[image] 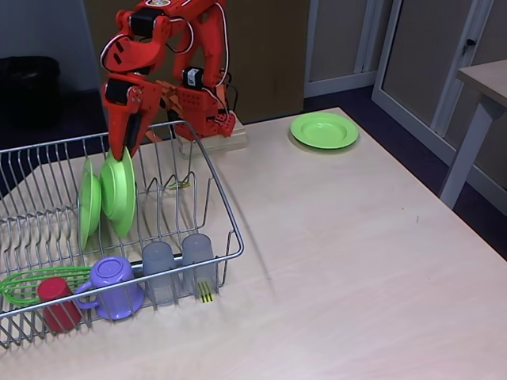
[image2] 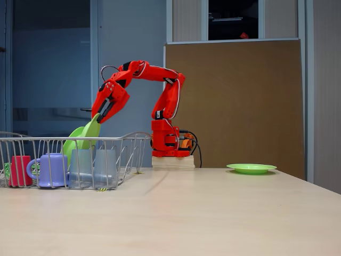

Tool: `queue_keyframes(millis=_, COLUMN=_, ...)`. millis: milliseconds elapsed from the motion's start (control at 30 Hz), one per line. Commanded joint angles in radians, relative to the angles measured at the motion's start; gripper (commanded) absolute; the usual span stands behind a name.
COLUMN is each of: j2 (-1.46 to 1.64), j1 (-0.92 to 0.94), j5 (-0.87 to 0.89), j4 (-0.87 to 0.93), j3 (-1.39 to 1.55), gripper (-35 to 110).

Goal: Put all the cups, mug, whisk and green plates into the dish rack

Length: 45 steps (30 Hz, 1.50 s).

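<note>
Fixed view: plate [image: 119,190] in tool [image: 127,154]

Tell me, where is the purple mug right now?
In a fixed view the purple mug sits in the dish rack's front row, between the red cup on its left and a grey tumbler.

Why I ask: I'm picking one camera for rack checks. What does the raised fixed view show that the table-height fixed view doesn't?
Raised view: a slotted plate stands on edge beside the held plate in the dish rack. The gripper pinches the held plate's top rim, and the whisk lies along the rack's front.
Table-height view: the held plate leans, its upper edge rising above the rack rim.
Both: the third plate lies flat on the table, and the mug, red cup and two tumblers sit in the rack.
</note>
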Motion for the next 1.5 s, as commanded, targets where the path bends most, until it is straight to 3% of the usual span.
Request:
queue_keyframes(millis=0, j2=0.009, j1=0.003, j5=-0.006, j4=-0.041, j3=0.043, gripper=3)
queue_keyframes(millis=433, j2=0.051, j1=-0.081, j5=-0.061, j4=-0.051, j3=0.104, gripper=18)
queue_keyframes(millis=800, j2=0.272, j1=-0.344, j5=-0.002, j4=0.179, j3=-0.029, gripper=18)
queue_keyframes(millis=933, j2=0.334, j1=-0.512, j5=0.201, j4=0.284, j3=0.025, gripper=18)
queue_keyframes(millis=1133, j2=0.382, j1=-0.888, j5=0.692, j4=0.364, j3=0.160, gripper=18)
queue_keyframes(millis=1467, j2=0.247, j1=-1.480, j5=1.568, j4=0.147, j3=0.252, gripper=8)
